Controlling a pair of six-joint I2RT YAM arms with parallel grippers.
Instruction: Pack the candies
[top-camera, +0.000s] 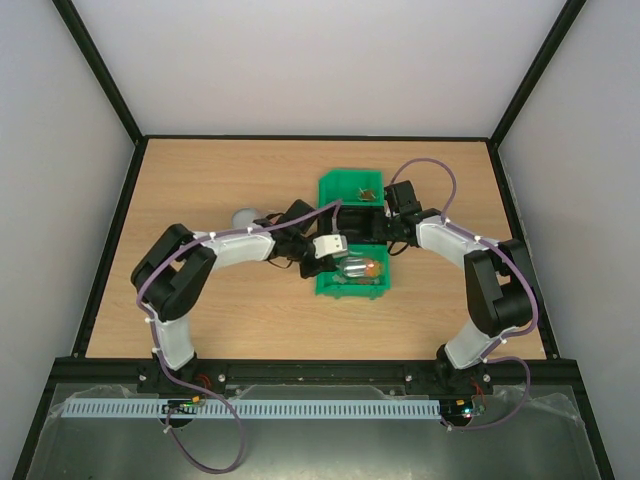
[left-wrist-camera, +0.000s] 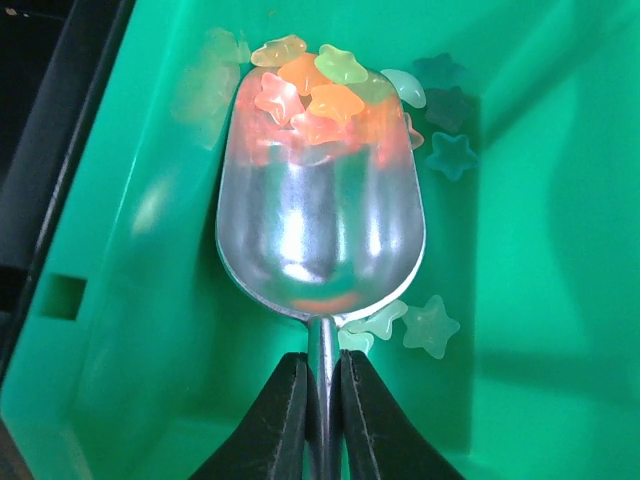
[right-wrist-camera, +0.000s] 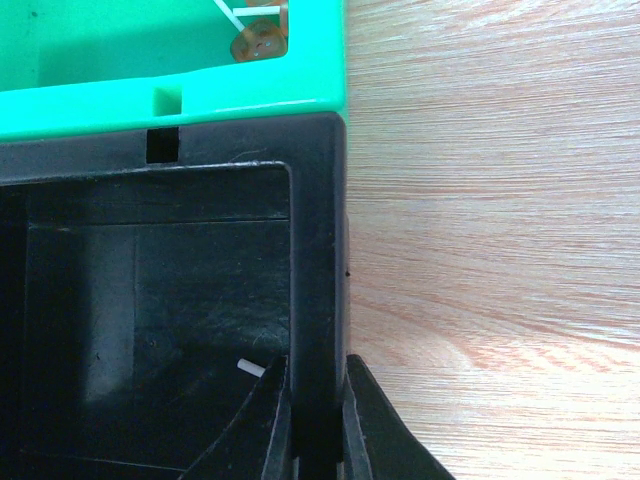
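left gripper (left-wrist-camera: 322, 368): clamped on scoop (left-wrist-camera: 320, 230) handle; bowl looks about level, presumably so the load stays in
candies (left-wrist-camera: 305, 95): stars heaped at scoop's far end, a few loose on green bin (left-wrist-camera: 530, 200) floor
right gripper (right-wrist-camera: 318, 372): pinching black bin (right-wrist-camera: 318, 200) wall, likely steadying the drop target

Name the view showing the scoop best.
Left wrist: the scoop fills the frame, candies heaped in it, handle in the left tool. Top external shows it tiny over the near green bin; right wrist misses it.
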